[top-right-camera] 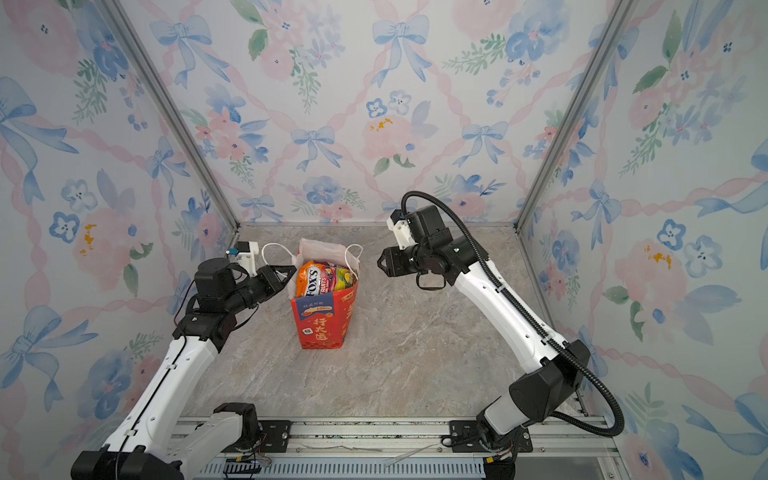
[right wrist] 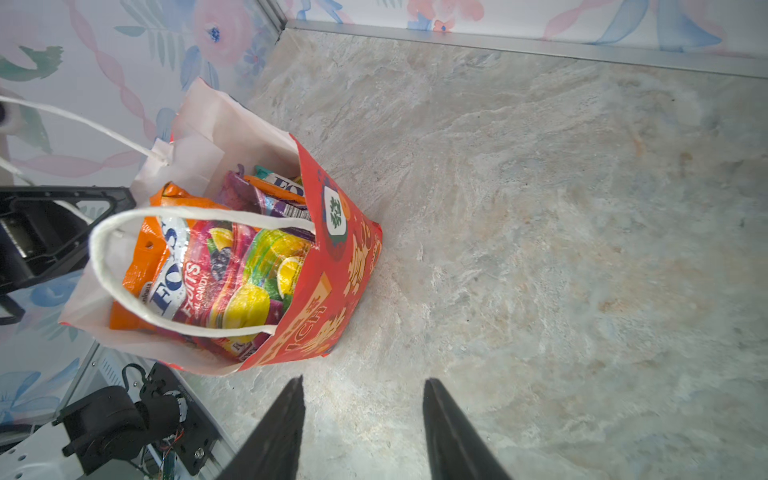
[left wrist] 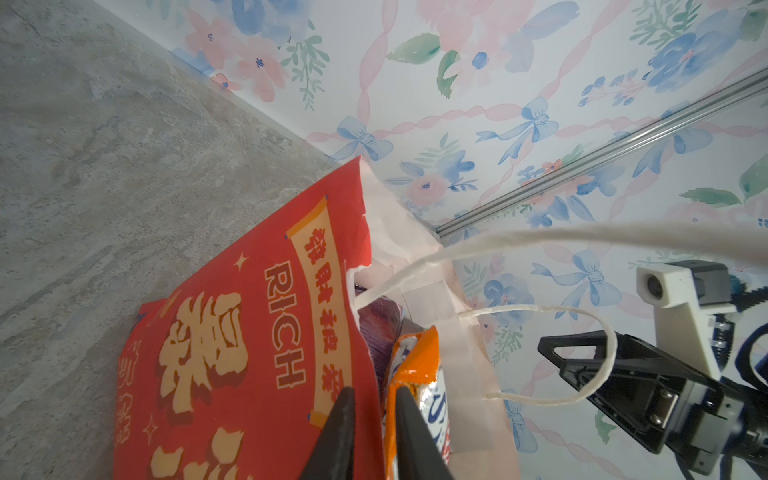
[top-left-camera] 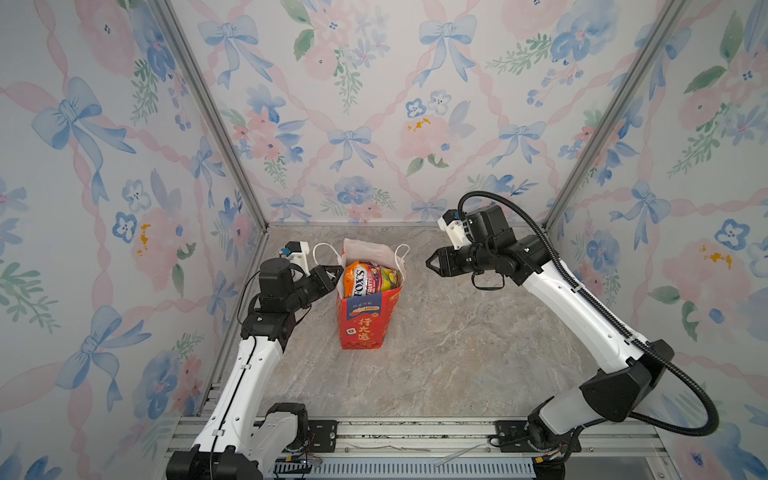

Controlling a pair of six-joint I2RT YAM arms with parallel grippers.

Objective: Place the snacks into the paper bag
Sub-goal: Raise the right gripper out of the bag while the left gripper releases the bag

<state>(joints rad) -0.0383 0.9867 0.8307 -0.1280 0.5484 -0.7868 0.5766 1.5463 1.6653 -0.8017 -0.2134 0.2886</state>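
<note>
Seemingly packing is done: snacks (top-left-camera: 370, 280) fill the paper bag (top-left-camera: 365, 328); my left pincer (left wrist: 372, 394) sits slightly parted astride its rim (left wrist: 365, 216), right pincer (right wrist: 363, 380) released, empty. Next, I withdraw both gently.

red paper bag (top-left-camera: 363, 328), orange snacks (top-left-camera: 360, 281), floral walls (top-left-camera: 374, 104)

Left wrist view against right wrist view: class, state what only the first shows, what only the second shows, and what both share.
Only the left wrist view: a close look along the left gripper's fingers, narrowly parted, straddling the paper bag wall, and the right gripper seen from outside.

Only the right wrist view: a look down into the bag, with a teal packet at the back, and the right gripper's open, empty fingers.

Both: the bag, the orange FOX'S packet, the string handles and the table.
</note>
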